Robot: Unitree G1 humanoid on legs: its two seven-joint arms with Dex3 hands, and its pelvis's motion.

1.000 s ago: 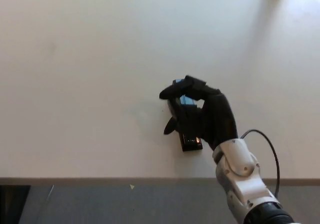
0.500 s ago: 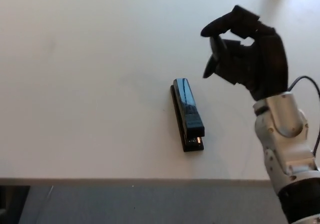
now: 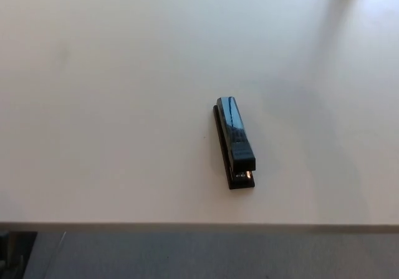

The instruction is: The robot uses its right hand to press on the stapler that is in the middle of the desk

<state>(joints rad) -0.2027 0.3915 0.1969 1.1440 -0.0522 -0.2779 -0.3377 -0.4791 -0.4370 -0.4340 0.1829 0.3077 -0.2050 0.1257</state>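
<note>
Black and glossy, the long narrow stapler (image 3: 234, 143) lies flat on the pale matte desk (image 3: 112, 104), a little toward four o'clock from the middle, its open end pointing to about five o'clock near the front edge. Neither of my hands is in view, so I cannot tell whether their fingers are spread or closed. If I press off-centre or at a slant, I judge the light stapler could skid or swivel on the smooth top toward that near edge; I count one stapler, one desk.
</note>
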